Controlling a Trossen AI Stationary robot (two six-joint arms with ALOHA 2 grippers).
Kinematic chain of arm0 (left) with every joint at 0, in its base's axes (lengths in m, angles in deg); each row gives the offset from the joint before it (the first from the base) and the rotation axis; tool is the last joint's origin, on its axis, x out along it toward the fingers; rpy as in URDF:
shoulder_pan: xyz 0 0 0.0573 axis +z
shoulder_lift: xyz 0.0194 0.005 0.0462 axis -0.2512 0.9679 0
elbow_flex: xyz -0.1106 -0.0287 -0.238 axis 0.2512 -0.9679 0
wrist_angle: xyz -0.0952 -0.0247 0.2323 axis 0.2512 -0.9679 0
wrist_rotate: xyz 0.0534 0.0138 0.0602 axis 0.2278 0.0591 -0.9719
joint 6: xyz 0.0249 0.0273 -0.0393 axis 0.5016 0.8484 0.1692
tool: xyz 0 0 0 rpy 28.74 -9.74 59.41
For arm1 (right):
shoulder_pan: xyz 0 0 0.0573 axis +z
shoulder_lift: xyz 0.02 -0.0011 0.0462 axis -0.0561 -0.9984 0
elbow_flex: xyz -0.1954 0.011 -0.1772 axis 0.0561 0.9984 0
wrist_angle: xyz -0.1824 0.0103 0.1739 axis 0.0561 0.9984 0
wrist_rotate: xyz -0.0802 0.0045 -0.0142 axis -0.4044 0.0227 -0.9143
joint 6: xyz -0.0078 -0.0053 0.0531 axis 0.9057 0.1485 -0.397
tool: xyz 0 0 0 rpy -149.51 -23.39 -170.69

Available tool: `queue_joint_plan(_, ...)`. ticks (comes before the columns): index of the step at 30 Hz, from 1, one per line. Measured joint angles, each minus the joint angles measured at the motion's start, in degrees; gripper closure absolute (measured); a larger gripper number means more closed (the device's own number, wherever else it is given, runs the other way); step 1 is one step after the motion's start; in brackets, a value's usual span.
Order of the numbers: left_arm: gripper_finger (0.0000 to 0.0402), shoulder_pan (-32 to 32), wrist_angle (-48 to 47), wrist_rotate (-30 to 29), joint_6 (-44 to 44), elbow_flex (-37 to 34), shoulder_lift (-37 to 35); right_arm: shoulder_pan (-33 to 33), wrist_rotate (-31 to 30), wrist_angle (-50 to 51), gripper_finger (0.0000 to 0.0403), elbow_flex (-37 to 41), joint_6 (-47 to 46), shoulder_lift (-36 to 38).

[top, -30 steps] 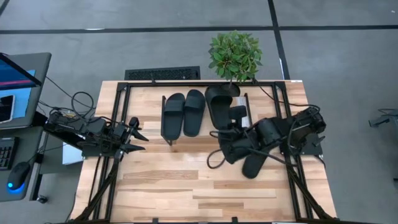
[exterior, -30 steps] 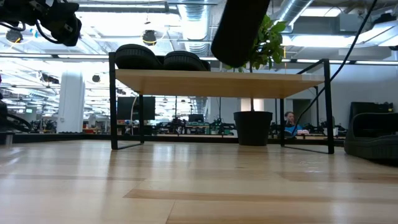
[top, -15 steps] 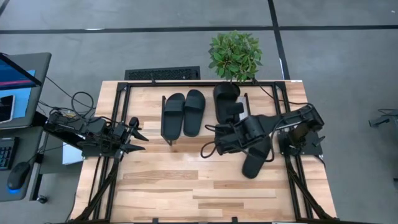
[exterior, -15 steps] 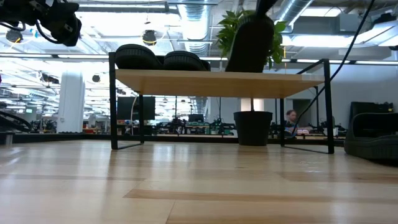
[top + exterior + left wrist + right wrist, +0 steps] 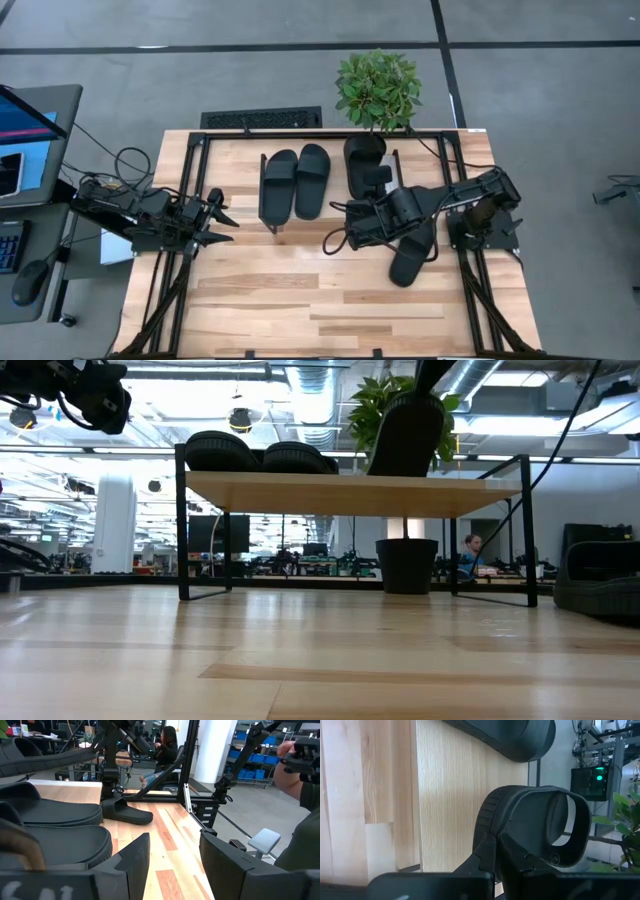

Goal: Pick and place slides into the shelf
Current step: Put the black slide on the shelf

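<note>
On the shelf [image 5: 235, 175] [image 5: 350, 492] two black slides [image 5: 280, 186] [image 5: 312, 180] lie side by side on their soles. To their right a third slide [image 5: 365, 160] [image 5: 405, 435] stands steeply tilted over the shelf, with my right gripper [image 5: 358, 206] [image 5: 495, 845] shut on it. A fourth slide [image 5: 412, 255] [image 5: 127, 813] lies on the tabletop near the right arm. My left gripper [image 5: 216, 222] [image 5: 172, 865] waits open at the table's left, touching nothing. My right gripper pinches the third slide's sole at its near end [image 5: 487, 827], behind the strap [image 5: 567, 825], between its two fingers. The fingers slant down from the near right side. The slide is tipped up, its far end [image 5: 388, 468] lowest, at the shelf board; whether it touches I cannot tell.
A potted plant [image 5: 378, 90] stands at the far edge, just behind the shelf's right part. A keyboard [image 5: 262, 118] lies beyond the table. Bare tabletop [image 5: 300, 290] stretches along the near side. People show in the room behind.
My right gripper has gone down and toward the far edge with the third slide, mostly in the first half of the second. The slide has sunk from well above the shelf to the board, shifted a little to the right, and stays steeply tilted.
</note>
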Motion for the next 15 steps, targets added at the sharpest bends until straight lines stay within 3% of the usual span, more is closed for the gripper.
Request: queue_joint_plan(15, 0.0242, 0.00, 0.09, 0.00, 0.02, 0.00, 0.00, -0.90, -1.37, -0.02, 0.0403, -0.22, 3.11, -5.88)
